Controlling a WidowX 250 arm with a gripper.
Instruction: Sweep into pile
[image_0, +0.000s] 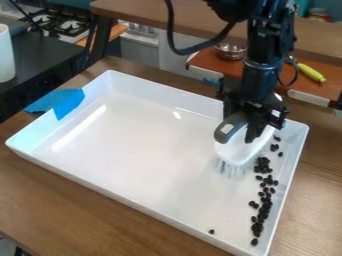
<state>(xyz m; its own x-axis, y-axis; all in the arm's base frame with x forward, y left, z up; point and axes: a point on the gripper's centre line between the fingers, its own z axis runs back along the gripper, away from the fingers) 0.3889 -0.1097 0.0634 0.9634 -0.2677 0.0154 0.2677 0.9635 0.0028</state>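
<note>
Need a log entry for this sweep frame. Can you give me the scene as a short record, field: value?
container: white tray on a wooden table
tool: brush, bristles down, beside the dark pieces
gripper: jaws closed on the brush handle
material: small dark pieces, strung out along the tray's right side in view
stray: one dark piece near the front wall
pile: not formed; loose strip
marker: blue tape over the tray's left wall
background: metal bowl

Parts we can't make out
We lose the arm (259, 72) beyond the top edge and the white container (6, 56) beyond the left; the gripper (252, 122) hides part of the brush (239, 152); the dark bits (254, 242) are too small for us to identify.
</note>
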